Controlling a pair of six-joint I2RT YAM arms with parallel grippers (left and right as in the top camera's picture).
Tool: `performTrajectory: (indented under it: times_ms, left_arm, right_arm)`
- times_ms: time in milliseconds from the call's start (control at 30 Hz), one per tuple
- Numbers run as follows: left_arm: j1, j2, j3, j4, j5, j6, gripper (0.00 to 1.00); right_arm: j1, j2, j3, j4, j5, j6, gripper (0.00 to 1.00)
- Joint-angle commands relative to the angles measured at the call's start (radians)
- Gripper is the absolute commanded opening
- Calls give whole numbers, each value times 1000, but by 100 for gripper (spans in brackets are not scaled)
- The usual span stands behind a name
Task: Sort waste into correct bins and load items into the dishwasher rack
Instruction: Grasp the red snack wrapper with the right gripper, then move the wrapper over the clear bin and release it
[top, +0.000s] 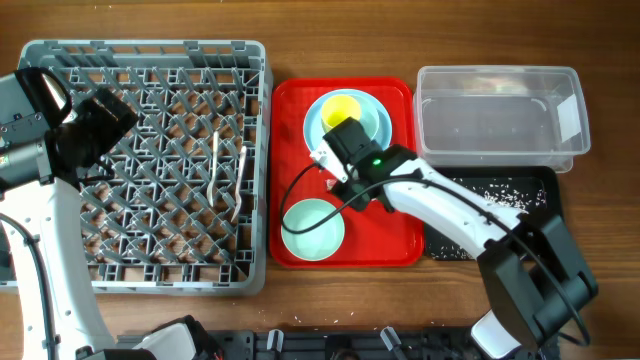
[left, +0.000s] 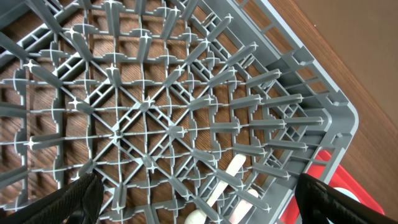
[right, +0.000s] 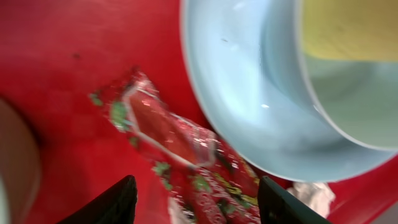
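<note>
While our left fingers (left: 68, 202) hover spread over the rack (left: 186, 93), well apart, our right fingers (right: 112, 202) hang parted and empty over the snack wrapper (right: 180, 146), which lies on the red tray (right: 56, 56) just beside the plate (right: 236, 118), slanting across their gap.

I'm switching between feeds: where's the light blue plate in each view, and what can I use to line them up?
Overhead: the light blue plate sits at the top of the red tray, with the yellow cup on it.
Left wrist: not identifiable; only a pale sliver shows past the rack corner.
Right wrist: the plate fills the upper right.
Shared landmark: the red tray, seen in all three.
</note>
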Motion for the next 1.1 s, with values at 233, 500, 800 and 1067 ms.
performTrajectory:
  times_ms: [233, 500, 800, 1067]
  left_arm:
    - [5, 2, 10, 2, 12, -6, 100]
    - [5, 2, 10, 2, 12, -6, 100]
    - [5, 2, 10, 2, 12, -6, 100]
    - [5, 2, 10, 2, 12, -6, 100]
  right_arm:
    - [-37, 17, -26, 3, -161, -36, 59]
    - [-37, 17, -143, 144, -82, -124, 56]
    - [-37, -72, -105, 90, -199, 41, 4]
    - [-42, -488, -77, 30, 82, 173, 4]
